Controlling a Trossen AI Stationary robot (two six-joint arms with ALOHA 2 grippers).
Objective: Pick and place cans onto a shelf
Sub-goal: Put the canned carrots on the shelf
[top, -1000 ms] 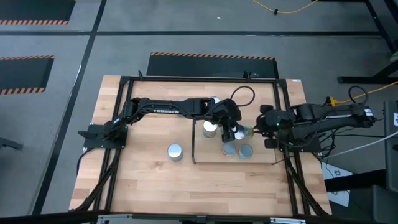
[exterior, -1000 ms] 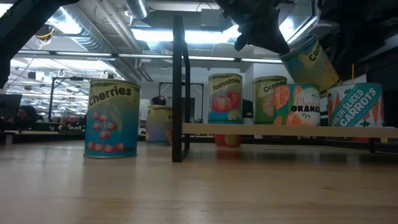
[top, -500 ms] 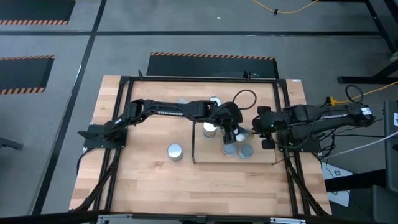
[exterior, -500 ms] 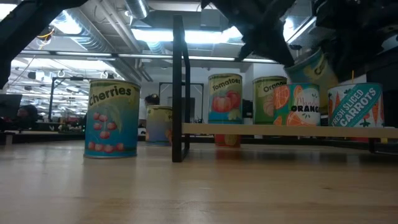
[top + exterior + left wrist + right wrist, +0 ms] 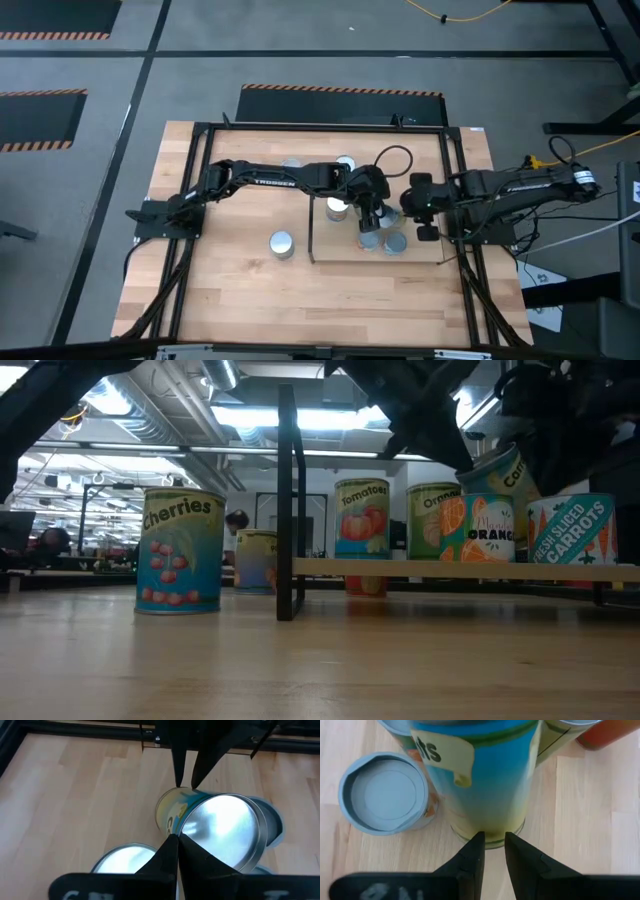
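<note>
Left gripper is seen clamped on the rim of a tilted carrots can [image 5: 500,470] above the shelf [image 5: 460,568]; right gripper, partly open, is pressed beside it. Rigid, smooth metal likely slips; its sides are better gripped.

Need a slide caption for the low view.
Tilted carrots can hangs above the shelf beside orange and carrots cans; cherries can waits on the table.
</note>
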